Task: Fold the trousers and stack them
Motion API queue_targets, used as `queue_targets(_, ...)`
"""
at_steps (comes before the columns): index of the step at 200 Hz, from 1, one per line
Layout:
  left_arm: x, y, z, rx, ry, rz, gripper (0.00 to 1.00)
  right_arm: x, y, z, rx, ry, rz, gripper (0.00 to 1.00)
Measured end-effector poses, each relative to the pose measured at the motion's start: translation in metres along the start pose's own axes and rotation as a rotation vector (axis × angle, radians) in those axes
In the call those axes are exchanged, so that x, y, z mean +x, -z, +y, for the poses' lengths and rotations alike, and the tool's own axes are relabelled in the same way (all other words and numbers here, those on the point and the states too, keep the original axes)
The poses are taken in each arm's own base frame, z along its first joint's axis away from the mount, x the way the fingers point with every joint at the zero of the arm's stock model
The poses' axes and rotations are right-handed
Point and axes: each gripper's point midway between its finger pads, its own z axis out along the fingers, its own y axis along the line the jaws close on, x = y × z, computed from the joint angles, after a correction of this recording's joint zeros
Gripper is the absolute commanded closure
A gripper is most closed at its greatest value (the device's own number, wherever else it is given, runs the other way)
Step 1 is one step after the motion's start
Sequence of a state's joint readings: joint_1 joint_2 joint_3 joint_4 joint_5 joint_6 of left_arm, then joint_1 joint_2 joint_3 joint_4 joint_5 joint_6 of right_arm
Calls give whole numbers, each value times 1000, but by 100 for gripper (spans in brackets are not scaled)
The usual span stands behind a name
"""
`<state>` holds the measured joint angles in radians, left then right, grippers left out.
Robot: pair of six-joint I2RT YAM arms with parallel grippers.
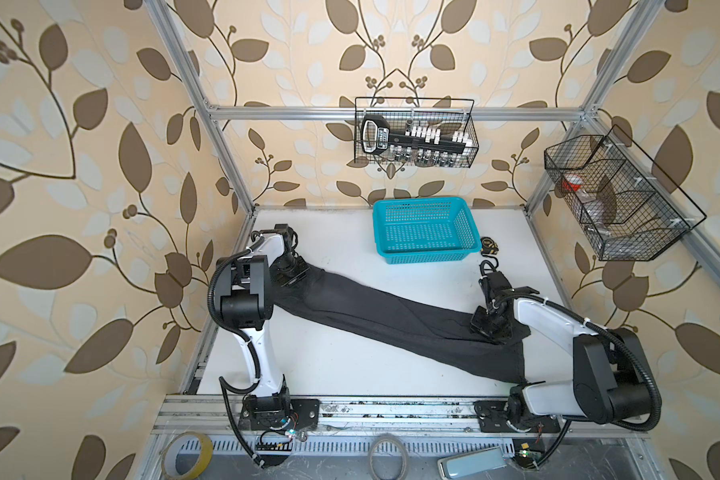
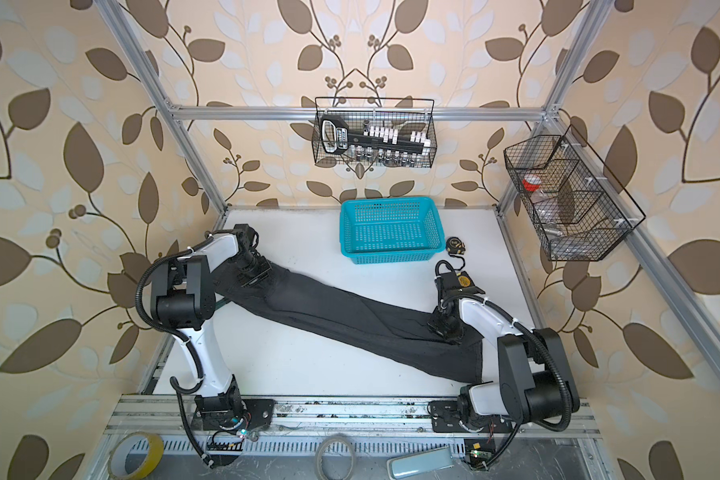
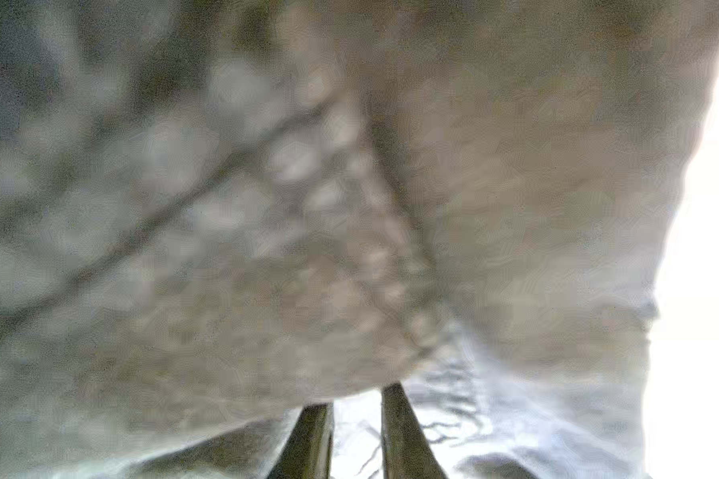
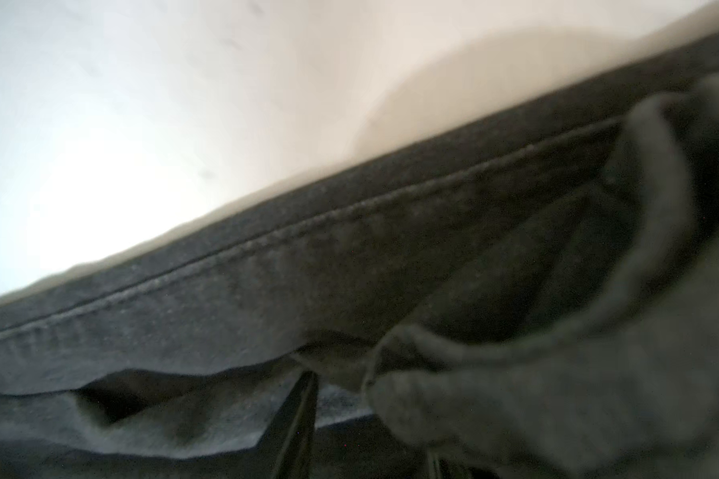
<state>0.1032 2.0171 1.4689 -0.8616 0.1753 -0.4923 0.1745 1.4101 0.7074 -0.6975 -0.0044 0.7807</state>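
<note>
Charcoal trousers (image 1: 391, 316) stretch from left hand (image 1: 295, 275) to right hand (image 1: 486, 326) (the right one part open at the cloth).

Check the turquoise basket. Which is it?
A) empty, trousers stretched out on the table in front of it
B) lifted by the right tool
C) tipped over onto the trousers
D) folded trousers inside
A: in both top views the basket stands upright at the back of the table with only its perforated floor showing, and the trousers lie stretched across the table nearer the arm bases, unfolded and clear of it.
</note>
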Motion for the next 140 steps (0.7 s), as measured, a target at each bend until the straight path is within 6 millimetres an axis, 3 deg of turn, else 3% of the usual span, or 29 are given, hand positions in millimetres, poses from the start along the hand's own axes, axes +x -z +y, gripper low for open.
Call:
queue_targets(37,-30,16,-22,39,-36,-68,66,-13,8,27,-88,90,-62,56)
queue_targets(55,-35,25,-30,55,-49,-87,58,-24,34,49,-185,206,-123,56)
queue_targets(65,-33,28,-33,58,-66,-90,56,-31,58,65,-266,291,-183,56)
queue_targets(86,-20,36,-41,65,-95,-77,52,-40,105,95,-408,487,-305,57)
queue_targets(102,-3,44,-50,94,-119,-68,49,-38,122,111,-450,651,-358,56)
queue_targets(123,28,51,-63,134,-150,-35,48,-26,116,126,-435,887,-334,55)
queue_targets(140,54,46,-71,153,-172,6,46,-13,92,133,-387,1059,-246,53)
